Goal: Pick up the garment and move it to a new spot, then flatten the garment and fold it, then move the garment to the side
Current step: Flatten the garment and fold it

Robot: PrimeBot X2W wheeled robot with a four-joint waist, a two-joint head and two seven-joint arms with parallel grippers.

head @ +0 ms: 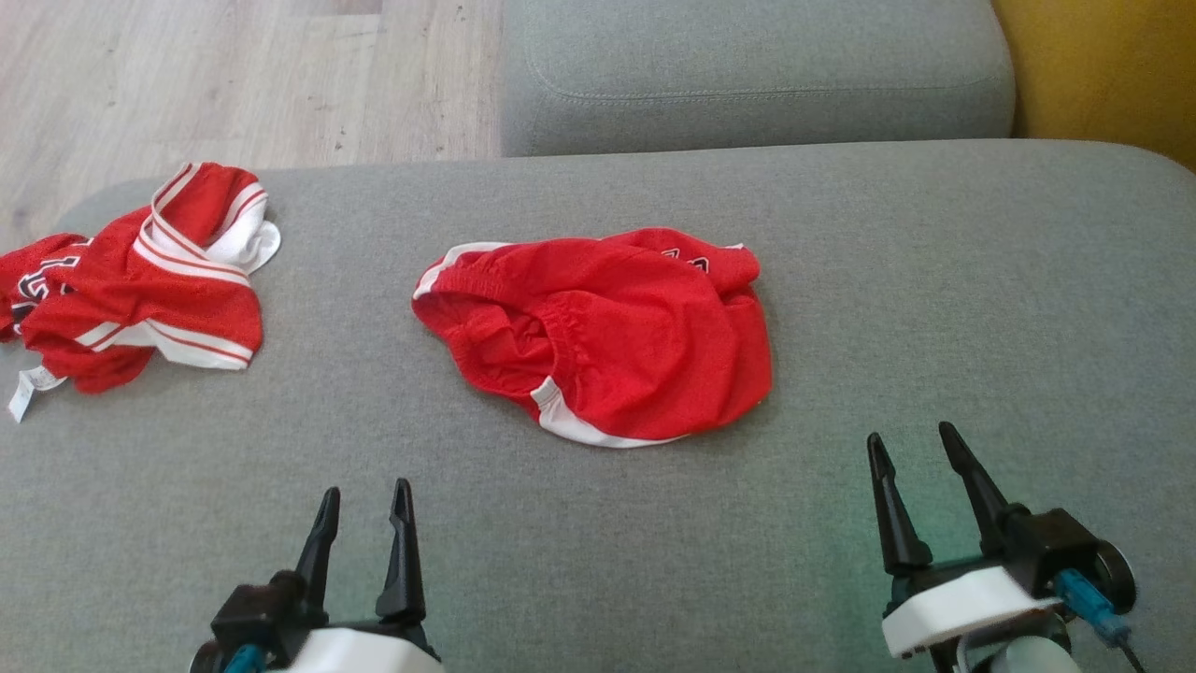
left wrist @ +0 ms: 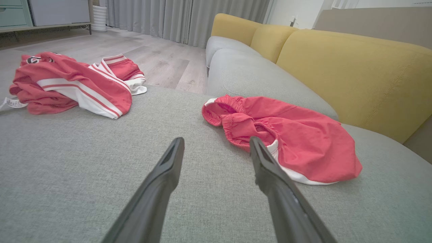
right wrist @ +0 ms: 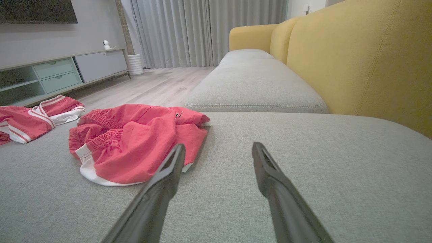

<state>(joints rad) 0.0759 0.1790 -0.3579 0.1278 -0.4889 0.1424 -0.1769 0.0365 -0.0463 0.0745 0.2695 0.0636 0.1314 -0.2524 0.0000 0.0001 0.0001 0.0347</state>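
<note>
Clearly the red shorts [head: 607, 336] lay ahead of both my tools, crumpled in the middle of the grey seat cushion [head: 888, 280], between the two arms and farther out than either. My left tool [head: 365, 487] hovered at the near left and my right tool [head: 910, 432] at the near right. Both had their fingers spread wide and neither held anything or touched the cloth.

The heap was wider than it was deep. Its long axis ran left to right, tilted a little, from the gathered waistband at the far left to the rounded red bulk at the near right. A white hem curved along the near edge. From my left tool the shorts lay ahead and to the right; from my right tool, ahead and to the left.

I judged the right tool slightly nearer, since the right end of the heap sat just beyond its fingertips, while the waistband stood farther from the left one. A second, striped red garment [head: 140, 290] lay well apart at the far left edge of the cushion.
</note>
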